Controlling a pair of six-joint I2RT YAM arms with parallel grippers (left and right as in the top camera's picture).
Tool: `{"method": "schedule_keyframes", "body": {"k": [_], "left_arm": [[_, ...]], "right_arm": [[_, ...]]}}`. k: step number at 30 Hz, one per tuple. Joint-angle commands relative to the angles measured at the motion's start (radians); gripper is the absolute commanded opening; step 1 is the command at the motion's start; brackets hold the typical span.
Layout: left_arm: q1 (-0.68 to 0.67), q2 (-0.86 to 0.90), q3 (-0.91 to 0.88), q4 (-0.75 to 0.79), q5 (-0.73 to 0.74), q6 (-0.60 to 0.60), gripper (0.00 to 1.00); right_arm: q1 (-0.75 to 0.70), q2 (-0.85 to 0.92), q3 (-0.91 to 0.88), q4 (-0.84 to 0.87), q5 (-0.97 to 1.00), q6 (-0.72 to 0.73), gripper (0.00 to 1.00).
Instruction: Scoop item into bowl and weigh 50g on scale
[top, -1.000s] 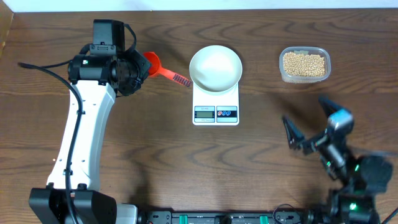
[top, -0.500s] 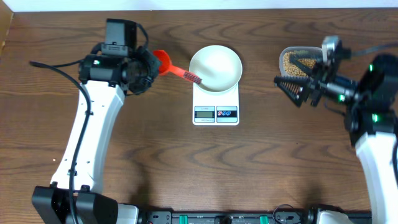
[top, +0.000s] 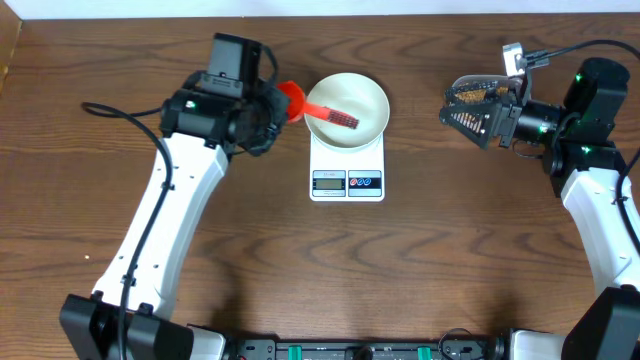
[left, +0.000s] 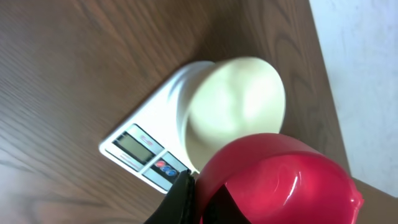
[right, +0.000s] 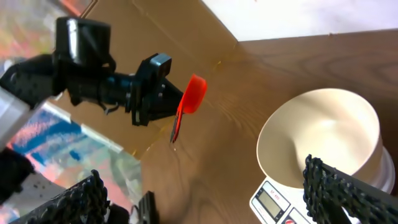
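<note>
Overhead view showed a white bowl (top: 346, 108) sitting on a small white scale (top: 347, 165) at the middle of a dark wooden table (top: 420, 260). The bowl looked empty of beans, and the scale's display was too small to read.

The left gripper (top: 275, 108) was clamped on a red plastic scoop (top: 292, 97), apparently at the cup end. The scoop's thin handle stuck out over the bowl. In the left wrist view the red cup filled the lower right, with bowl and scale beyond it.

The right gripper (top: 450, 105) hovered at the near edge of a clear tub (top: 478, 79), its fingers spread wide and holding nothing. The pale-tan beans (top: 480, 93) lay in that tub, well apart from the bowl and partly hidden by the gripper.

The beans would likely be light, hard and smooth, quick to roll and scatter, so they called for the scoop rather than fingers. The scoop looked stiff and light. It would probably serve best held by its handle, with the cup free to dip into the tub, which might slide when pushed.
</note>
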Motion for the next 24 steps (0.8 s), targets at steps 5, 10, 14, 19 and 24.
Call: {"method": "schedule_keyframes", "body": {"k": [5, 10, 14, 19, 24], "left_arm": [[-0.073, 0.013, -0.006, 0.046, -0.049, -0.106, 0.07], [-0.103, 0.034, -0.006, 0.046, -0.084, -0.130, 0.07], [-0.110, 0.055, -0.006, 0.046, -0.083, -0.183, 0.07], [-0.110, 0.076, -0.006, 0.046, -0.083, -0.193, 0.07], [-0.110, 0.076, -0.006, 0.046, -0.066, -0.193, 0.07]], "right_arm": [[0.049, -0.003, 0.019, -0.001, 0.140, 0.186, 0.80], [0.143, -0.003, 0.019, -0.004, 0.234, 0.191, 0.73], [0.235, -0.002, 0.019, -0.023, 0.339, 0.194, 0.67], [0.332, 0.000, 0.019, -0.027, 0.430, 0.213, 0.61], [0.391, 0.012, 0.019, -0.026, 0.487, 0.274, 0.51]]}}
